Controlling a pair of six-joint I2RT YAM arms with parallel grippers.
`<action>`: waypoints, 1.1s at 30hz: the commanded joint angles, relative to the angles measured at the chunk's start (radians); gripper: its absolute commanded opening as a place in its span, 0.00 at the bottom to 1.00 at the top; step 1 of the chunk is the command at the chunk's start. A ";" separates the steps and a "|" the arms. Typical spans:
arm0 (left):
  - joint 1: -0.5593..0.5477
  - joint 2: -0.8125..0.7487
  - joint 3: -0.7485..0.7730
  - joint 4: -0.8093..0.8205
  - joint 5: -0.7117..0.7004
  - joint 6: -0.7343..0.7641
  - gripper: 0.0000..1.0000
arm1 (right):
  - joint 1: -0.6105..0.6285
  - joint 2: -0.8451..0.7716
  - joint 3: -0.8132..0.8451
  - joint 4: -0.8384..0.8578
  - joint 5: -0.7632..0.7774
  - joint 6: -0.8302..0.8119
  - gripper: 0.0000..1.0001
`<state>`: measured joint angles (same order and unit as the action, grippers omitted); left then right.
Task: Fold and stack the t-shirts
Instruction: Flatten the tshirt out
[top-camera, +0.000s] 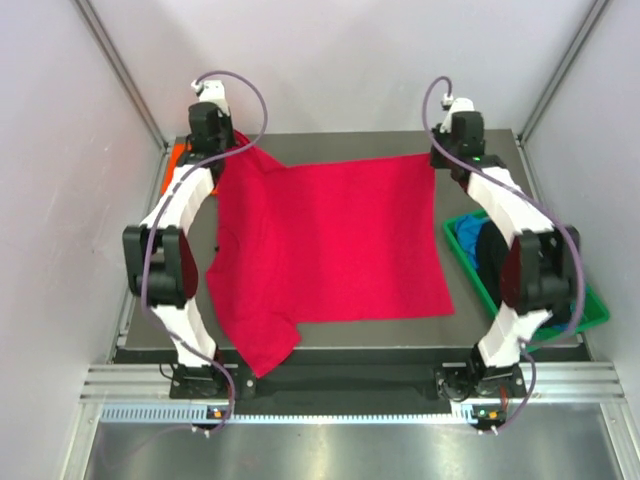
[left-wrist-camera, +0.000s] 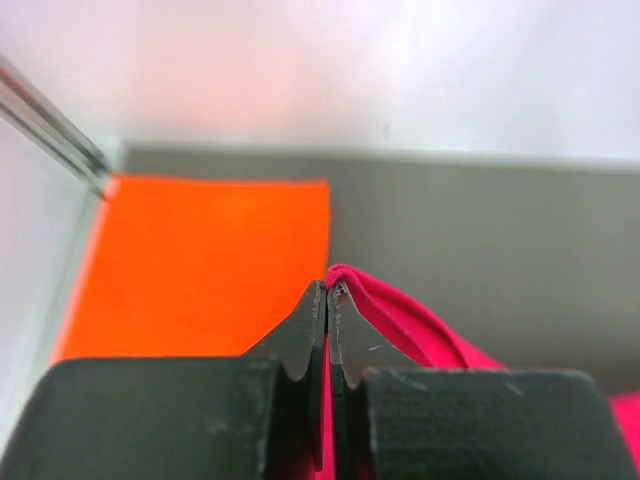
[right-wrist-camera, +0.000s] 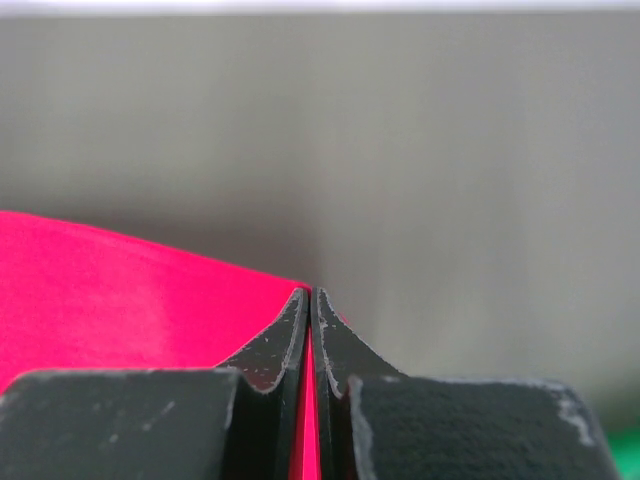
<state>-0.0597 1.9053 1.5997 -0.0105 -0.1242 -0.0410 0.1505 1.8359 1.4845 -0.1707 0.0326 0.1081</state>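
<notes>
Top external view: the crimson-red t-shirt (top-camera: 330, 250) is held up by both grippers, spread wide in the air above the middle of the dark table (top-camera: 400, 332), with its far edge running between the two arms and one sleeve reaching toward the near left edge. The left gripper (top-camera: 234, 142) is at the shirt's far left corner and the right gripper (top-camera: 438, 156) at its far right corner.

From the left wrist, the left gripper (left-wrist-camera: 327, 290) is clenched on a fold of the red cloth (left-wrist-camera: 400, 315), which curves away to the right from between the tips. From the right wrist, the right gripper (right-wrist-camera: 309, 295) is likewise clamped on the red fabric (right-wrist-camera: 130, 290), with a thin strip of cloth showing between the closed fingers (right-wrist-camera: 270, 350).

Just beyond the left gripper, the bright orange t-shirt (left-wrist-camera: 200, 260) lies flat with straight edges in the table's far left corner. From above, only a sliver of it (top-camera: 178, 155) shows beside the arm.

To the right of the table, next to the right arm, stands a green bin (top-camera: 592, 310). It holds blue cloth (top-camera: 468, 232) and black cloth (top-camera: 490, 255), partly hidden by the arm.
</notes>
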 joint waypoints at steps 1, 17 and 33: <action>0.003 -0.249 0.028 0.090 -0.060 0.026 0.00 | 0.003 -0.285 0.031 -0.053 0.004 0.010 0.00; 0.003 -0.925 -0.015 -0.115 -0.034 -0.123 0.00 | 0.004 -1.064 0.102 -0.503 -0.112 0.091 0.00; 0.003 -0.918 0.086 -0.049 0.120 -0.074 0.00 | 0.004 -0.982 0.274 -0.494 0.001 0.044 0.00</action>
<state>-0.0597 0.8883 1.7061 -0.1398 -0.0410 -0.1722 0.1547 0.6987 1.8004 -0.7254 -0.0429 0.1944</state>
